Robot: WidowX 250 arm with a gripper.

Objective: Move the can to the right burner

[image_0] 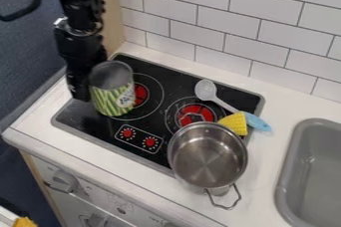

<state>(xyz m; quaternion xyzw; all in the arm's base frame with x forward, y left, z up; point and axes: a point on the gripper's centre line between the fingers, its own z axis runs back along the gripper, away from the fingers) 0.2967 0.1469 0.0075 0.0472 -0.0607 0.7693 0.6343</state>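
Stovetop [143,157]: black, grey-edged, set in the white counter [266,196]; landmark for this listing.
Can [110,102]: green-striped with a label, open grey top, on the left side of the stovetop, over much of its left burner [140,94].
Right burner [195,113]: red centre within thin rings, on the right half of the stovetop.
Pot [207,157]: steel, wide, open, wire handle outward; at the stovetop's front right edge, overlapping the near part of the right burner in view, so crowding that spot.
Spoon [206,89]: grey bowl at the rear of the stovetop's right half, blue handle running out past its right edge; a further obstacle.
Yellow piece [234,123]: ridged, at the stovetop's right edge, between spoon handle and pot.
Dials [128,132]: red-marked pair, front middle of the stovetop.
Sink [324,171]: grey basin, right of the stovetop.
Wall [220,22]: white tile, behind the stovetop.
Arm [79,17]: black, dropping from above the stovetop's rear left corner.
Gripper [81,84]: pointing down at the stovetop's left edge, right beside the can, which partly hides it; whether clenched, released or grasping, I cannot tell.
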